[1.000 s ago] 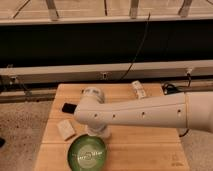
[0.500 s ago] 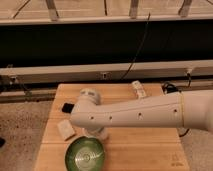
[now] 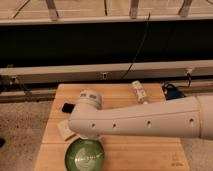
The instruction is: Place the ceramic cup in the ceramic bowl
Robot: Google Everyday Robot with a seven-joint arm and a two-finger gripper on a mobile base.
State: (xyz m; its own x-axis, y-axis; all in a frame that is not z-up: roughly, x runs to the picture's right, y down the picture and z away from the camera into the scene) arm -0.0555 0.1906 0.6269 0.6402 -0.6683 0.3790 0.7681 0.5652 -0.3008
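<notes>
Stretching in from the right edge of the frame, the robot's thick white arm (image 3: 150, 120) crosses the middle of a light wooden table (image 3: 120, 150) and bends down at a round grey-capped joint (image 3: 89, 98) left of centre. Its gripper sits somewhere below that bend, hidden behind the arm's body, so I cannot tell how it is set or whether it has anything in hold. The ceramic bowl (image 3: 84, 155) lies at the lower left of the frame near the table's front edge, green and glossy with pale markings at its centre, its upper rim tucked under the arm. The ceramic cup does not show from this view. A flat white block (image 3: 63, 129) lies just left of the arm, a small black object (image 3: 67, 107) further up, and a slim white bottle-like object (image 3: 138, 91) near the table's far edge
</notes>
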